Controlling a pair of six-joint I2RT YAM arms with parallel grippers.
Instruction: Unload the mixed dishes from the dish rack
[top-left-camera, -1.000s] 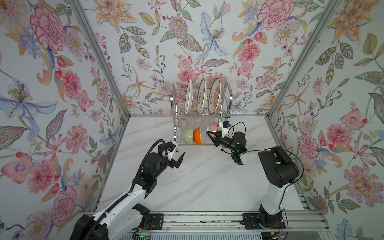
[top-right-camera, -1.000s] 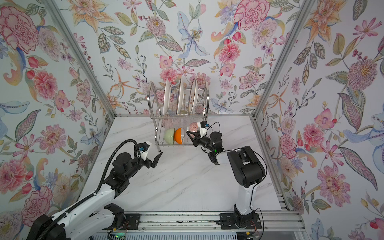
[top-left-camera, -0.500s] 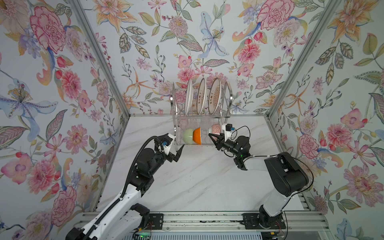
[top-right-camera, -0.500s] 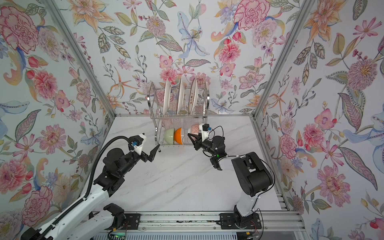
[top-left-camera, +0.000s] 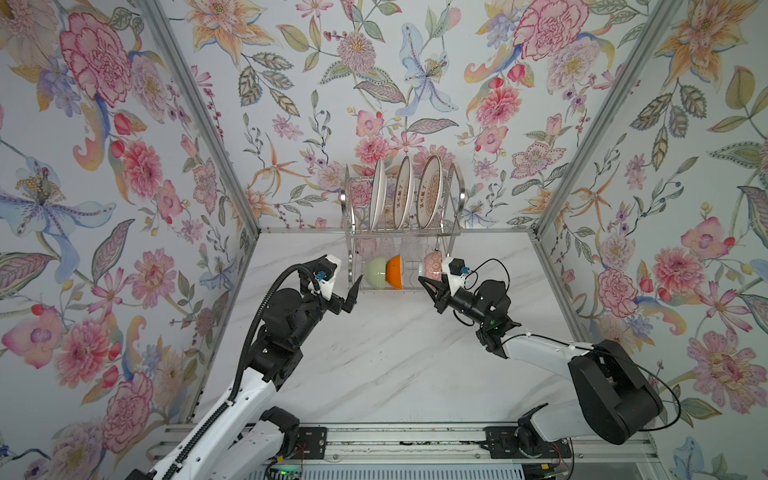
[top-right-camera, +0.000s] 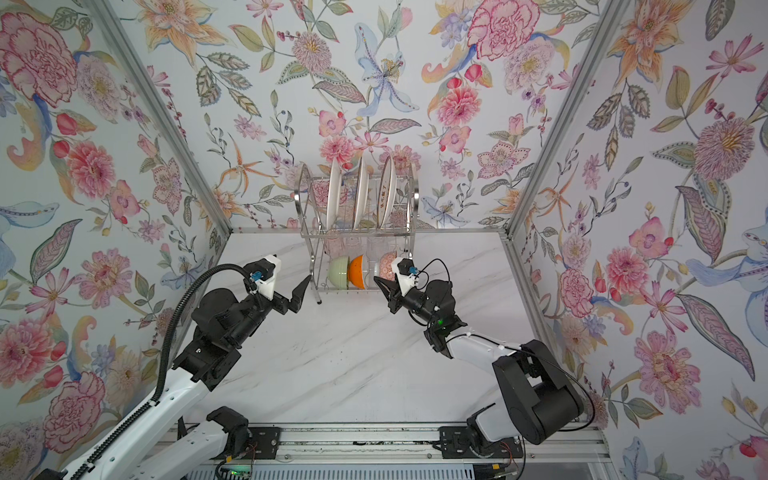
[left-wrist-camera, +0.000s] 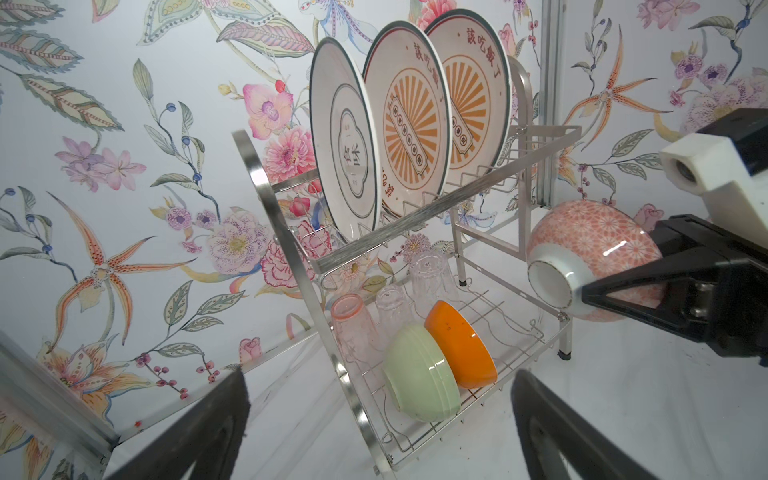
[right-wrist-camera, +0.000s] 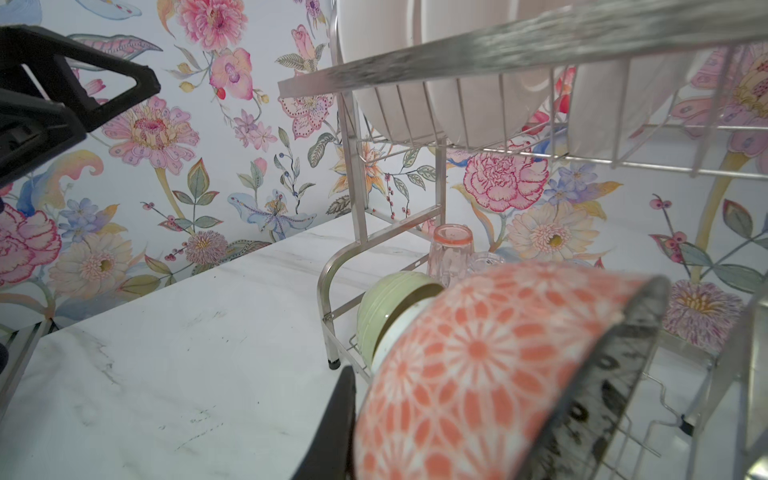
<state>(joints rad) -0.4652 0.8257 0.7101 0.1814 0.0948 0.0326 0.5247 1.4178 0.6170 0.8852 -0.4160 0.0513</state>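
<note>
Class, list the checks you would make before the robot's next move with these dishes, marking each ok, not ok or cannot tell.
1. Right gripper shut on patterned bowl: ok.
2. Patterned bowl fully clear of rack: cannot tell.
3. Left gripper open and empty: ok.
4. Bare table in front of rack: ok.
5. Rack emptied: not ok; plates, green bowl, orange bowl inside.
</note>
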